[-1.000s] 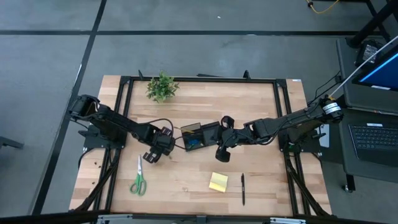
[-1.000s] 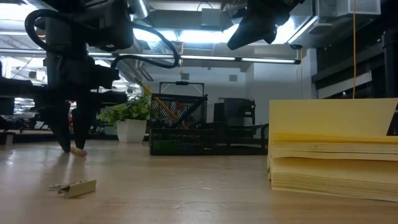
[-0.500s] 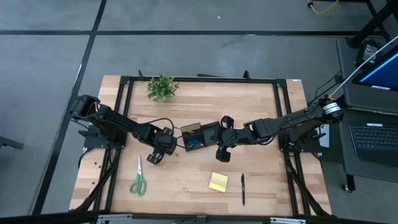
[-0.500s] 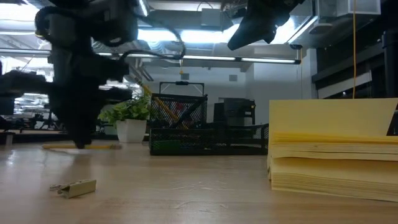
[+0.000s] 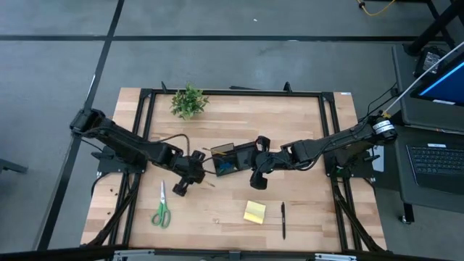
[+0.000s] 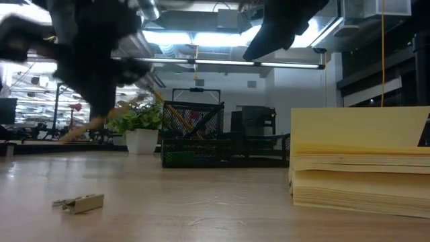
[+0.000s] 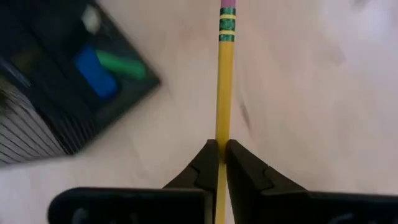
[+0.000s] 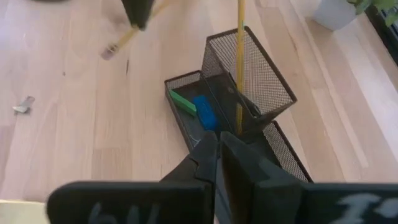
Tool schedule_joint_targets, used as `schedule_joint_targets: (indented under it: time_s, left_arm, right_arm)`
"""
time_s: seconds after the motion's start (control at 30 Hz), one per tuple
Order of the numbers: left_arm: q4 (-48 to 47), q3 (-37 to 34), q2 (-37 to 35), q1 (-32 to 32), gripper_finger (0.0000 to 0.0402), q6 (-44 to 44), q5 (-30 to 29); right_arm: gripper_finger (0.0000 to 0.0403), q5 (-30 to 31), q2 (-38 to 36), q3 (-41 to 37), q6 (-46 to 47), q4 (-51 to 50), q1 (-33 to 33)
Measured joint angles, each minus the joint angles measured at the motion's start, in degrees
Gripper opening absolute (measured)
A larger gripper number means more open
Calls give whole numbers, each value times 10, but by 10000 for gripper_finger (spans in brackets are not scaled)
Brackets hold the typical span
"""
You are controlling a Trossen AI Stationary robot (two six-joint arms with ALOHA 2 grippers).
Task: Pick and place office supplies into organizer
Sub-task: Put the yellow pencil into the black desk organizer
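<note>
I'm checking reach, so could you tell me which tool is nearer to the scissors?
Left. The left tool, holding a pencil, is just beside the scissors; the right tool is farther off, past the organizer.

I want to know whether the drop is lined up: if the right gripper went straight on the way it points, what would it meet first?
Probably the organizer. The right gripper, jaws shut on nothing, points at its tall mesh section; a pencil already stands in that section.

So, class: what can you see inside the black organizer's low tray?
In the organizer, the low tray holds a blue block and a green piece. Its end nearest the right gripper is covered.
</note>
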Motion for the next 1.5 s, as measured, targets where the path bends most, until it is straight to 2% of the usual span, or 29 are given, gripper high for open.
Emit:
schedule_joint_targets:
  time_s: [0.3, 0.53, 0.77, 0.87, 1.0, 1.13, 1.3, 1.5]
  left_arm:
    - [105, 0, -123, -12, 14, 3, -1]
    - [234, 0, -178, -9, 15, 19, -2]
    - [350, -39, -182, 0, 15, 35, -10]
    - [406, -69, -182, 13, 15, 35, -32]
    - [513, -109, -182, 40, 15, 35, -37]
    - [578, -150, -179, 76, 15, 14, -62]
    - [682, -197, -162, 113, 15, -21, -62]
    - [726, -209, -123, 140, 15, -36, -61]
  right_arm:
    - [25, 0, 1, 0, -13, 24, -2]
    - [25, -1, 1, 0, -12, 24, -2]
    - [25, -2, 1, 0, -11, 28, -2]
    - [25, -2, 1, 0, -11, 29, -2]
    - [25, -2, 1, 0, -12, 31, -2]
    - [25, -2, 1, 0, -12, 31, -2]
    - [25, -2, 1, 0, -12, 32, -2]
    - [25, -2, 0, 0, -12, 32, -2]
